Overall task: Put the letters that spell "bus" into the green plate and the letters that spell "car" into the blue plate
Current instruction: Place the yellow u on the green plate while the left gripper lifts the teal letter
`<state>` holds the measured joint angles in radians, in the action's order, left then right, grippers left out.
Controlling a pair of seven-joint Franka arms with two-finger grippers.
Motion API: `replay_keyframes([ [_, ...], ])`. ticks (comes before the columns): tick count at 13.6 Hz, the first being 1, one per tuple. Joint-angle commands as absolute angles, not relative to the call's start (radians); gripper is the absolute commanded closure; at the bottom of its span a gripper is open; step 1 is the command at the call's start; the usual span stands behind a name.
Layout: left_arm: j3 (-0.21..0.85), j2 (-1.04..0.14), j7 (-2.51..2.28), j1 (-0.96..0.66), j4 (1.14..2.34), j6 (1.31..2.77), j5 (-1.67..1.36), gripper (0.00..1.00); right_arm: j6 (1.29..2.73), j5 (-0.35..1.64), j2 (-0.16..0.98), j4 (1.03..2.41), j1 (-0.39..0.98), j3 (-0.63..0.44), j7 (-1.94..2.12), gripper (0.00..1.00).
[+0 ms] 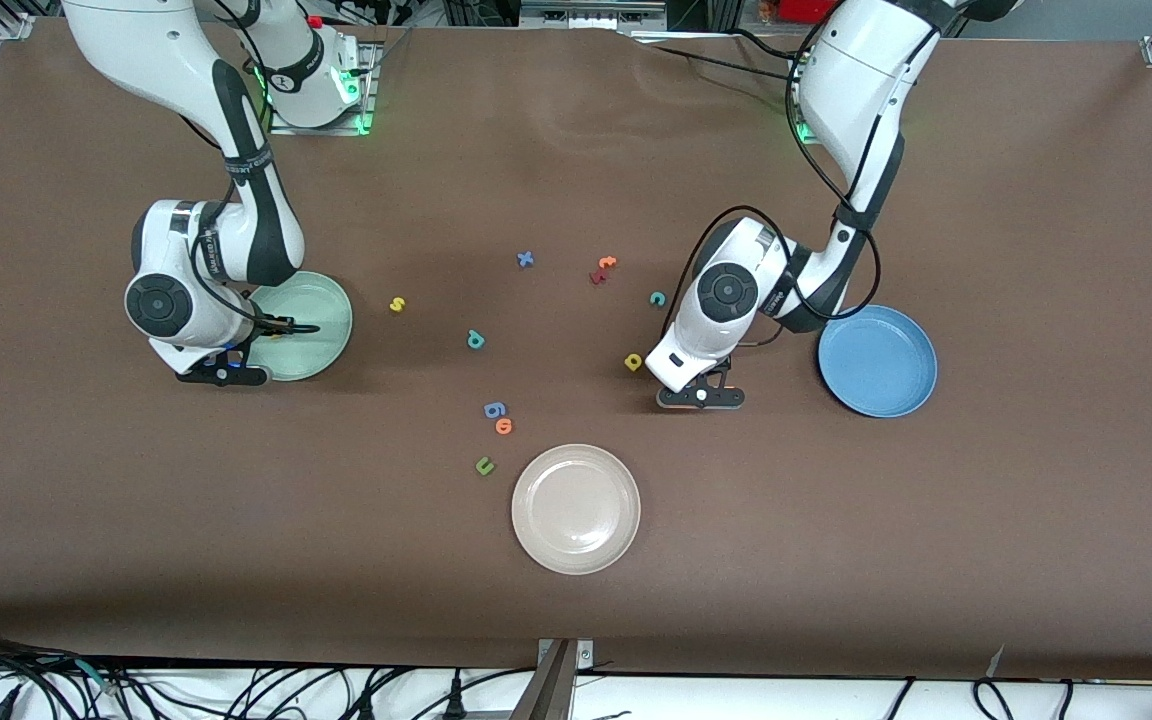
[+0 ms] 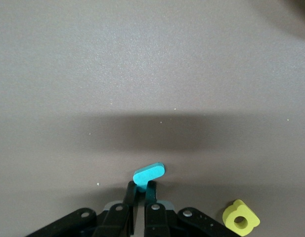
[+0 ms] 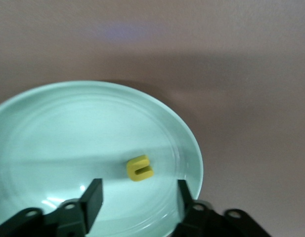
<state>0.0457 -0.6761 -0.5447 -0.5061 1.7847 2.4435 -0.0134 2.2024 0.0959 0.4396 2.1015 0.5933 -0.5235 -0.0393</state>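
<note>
Left wrist view showed the left gripper (image 2: 141,200) clenched on a small teal letter (image 2: 149,175), a flat foam-like piece standing on edge between the fingertips, just above the matte brown table (image 2: 142,64). A chunky yellow a (image 2: 240,218) lay just beside the fingers on the table. The blue plate (image 1: 877,360), smooth and round, sat beside this arm toward its end of the table, so the carry would likely be short. At the other end the right gripper (image 3: 137,197) hung released over the glossy green plate (image 3: 53,128), with a blocky yellow u (image 3: 140,168) lying in the plate between its spread fingers.
</note>
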Motion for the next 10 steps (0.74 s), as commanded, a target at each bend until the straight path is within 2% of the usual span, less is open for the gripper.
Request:
replay_keyframes([
  [1,0.046,-0.687,-0.571,-0.505,1.769,2.442,0.015,1.00,2.087,0.133,0.326,2.095,0.600,-0.487,-0.111,0.02],
  [4,0.044,-0.686,-0.566,-0.503,1.761,2.437,0.015,1.00,2.072,0.147,0.272,2.098,0.601,-0.404,-0.309,0.02],
  [7,0.043,-0.686,-0.563,-0.503,1.735,2.396,0.015,1.00,2.112,0.147,0.276,2.102,0.601,-0.290,-0.527,0.02],
  [10,0.041,-0.681,-0.554,-0.502,1.712,2.346,0.017,1.00,2.184,0.147,0.298,2.132,0.601,-0.244,-0.675,0.03],
])
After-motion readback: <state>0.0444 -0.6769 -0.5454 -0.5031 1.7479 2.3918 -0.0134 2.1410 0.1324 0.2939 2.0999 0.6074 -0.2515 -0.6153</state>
